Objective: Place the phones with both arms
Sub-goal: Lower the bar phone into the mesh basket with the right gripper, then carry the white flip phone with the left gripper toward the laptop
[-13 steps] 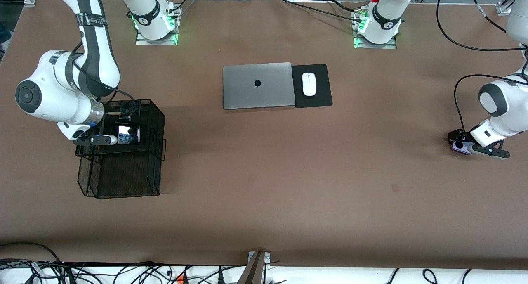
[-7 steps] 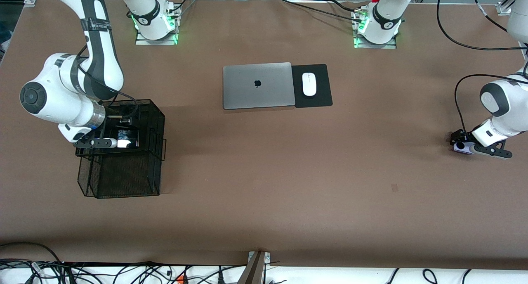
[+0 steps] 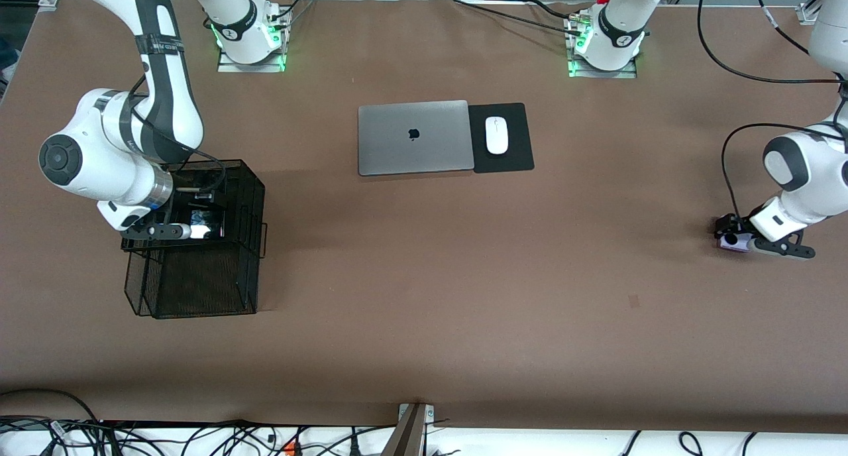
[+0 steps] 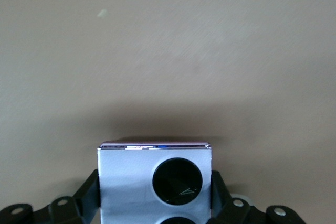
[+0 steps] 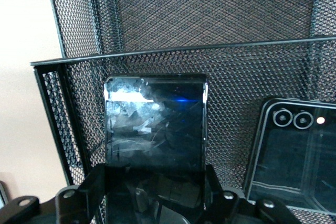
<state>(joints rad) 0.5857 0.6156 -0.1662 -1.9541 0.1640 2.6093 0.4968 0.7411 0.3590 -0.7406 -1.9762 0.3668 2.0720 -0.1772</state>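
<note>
Gripping the lavender-white flip phone [image 4: 155, 182] at the worktop's [image 3: 424, 310] left-arm end, left tool [image 3: 735, 238] is closed on its sides. Right tool [image 5: 155, 203] is clamped on the small black flip phone [image 5: 155, 129] inside the mesh basket [image 3: 199, 290], beside the slab phone [image 5: 294, 156]. Laptop [image 3: 414, 138] and mouse [image 3: 496, 135] sit farther back.

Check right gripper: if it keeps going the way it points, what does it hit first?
Probably the mesh wall of the black wire organizer: the right gripper, shut on the black flip phone, points into a slot there; depth is unclear.
</note>
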